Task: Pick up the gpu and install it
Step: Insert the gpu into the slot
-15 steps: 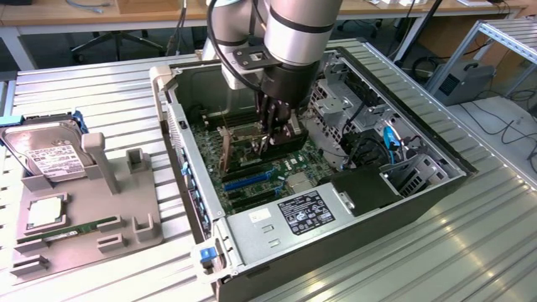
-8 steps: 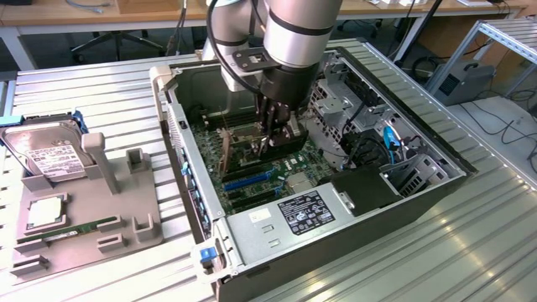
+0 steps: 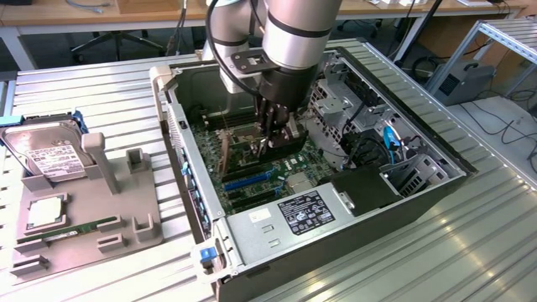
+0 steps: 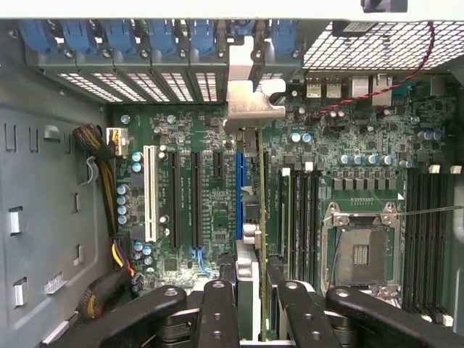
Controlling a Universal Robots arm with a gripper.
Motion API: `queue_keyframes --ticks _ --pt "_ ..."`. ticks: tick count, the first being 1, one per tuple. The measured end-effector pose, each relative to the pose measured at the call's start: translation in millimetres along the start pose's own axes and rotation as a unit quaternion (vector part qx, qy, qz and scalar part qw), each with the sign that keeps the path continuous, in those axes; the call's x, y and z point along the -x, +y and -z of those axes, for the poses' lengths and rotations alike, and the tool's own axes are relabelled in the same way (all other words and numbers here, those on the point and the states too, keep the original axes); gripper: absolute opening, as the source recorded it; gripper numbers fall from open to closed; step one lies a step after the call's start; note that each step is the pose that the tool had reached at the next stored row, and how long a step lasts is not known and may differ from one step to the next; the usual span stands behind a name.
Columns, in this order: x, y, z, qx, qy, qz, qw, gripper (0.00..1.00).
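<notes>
**Inspector:** State of end effector (image 4: 255,313)?

**Assessor:** Fingers (image 4: 217,315) closed in on the gpu (image 4: 251,217), one on either face. Judged a grip rather than a loose straddle. Lowered deep inside the open computer case (image 3: 424,189), close above the motherboard (image 4: 196,145).

**Inspector:** Lie of the gpu from the end effector?

**Assessor:** Seen edge-on, blade-like. Long axis running straight out from between the fingers toward the rear slot covers (image 4: 145,83). Silver bracket (image 4: 250,105) at the far end, up against that rear wall. Directly below and just beside the card's edge, a blue expansion slot (image 4: 238,196), parallel to the card. Alignment of card edge over slot judged the deciding relation.

**Inspector:** Surroundings farther out?

**Assessor:** CPU socket (image 4: 360,254) off to one side of the end effector, a white slot (image 4: 151,192) off to the other. Hard drive (image 3: 46,154) outside the case on the desk (image 3: 470,251), well apart.

**Inspector:** Obscured items?

**Assessor:** Contact edge of the gpu hidden under its own body; seated, touching or clear of the slot, cannot tell. Near end of the card covered by the fingers. In the exterior view, end effector (image 3: 270,138) visible below the arm.
</notes>
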State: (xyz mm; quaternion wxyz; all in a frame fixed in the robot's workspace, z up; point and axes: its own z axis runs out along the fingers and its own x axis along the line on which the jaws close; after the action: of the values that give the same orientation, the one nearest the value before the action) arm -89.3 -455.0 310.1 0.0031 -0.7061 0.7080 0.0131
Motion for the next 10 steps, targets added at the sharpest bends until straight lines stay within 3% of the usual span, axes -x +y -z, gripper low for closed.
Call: queue_keyframes --ticks 10 --pt "-0.3 3.9 -5.4 0.0000 0.0001 0.000 1.0000 0.27"
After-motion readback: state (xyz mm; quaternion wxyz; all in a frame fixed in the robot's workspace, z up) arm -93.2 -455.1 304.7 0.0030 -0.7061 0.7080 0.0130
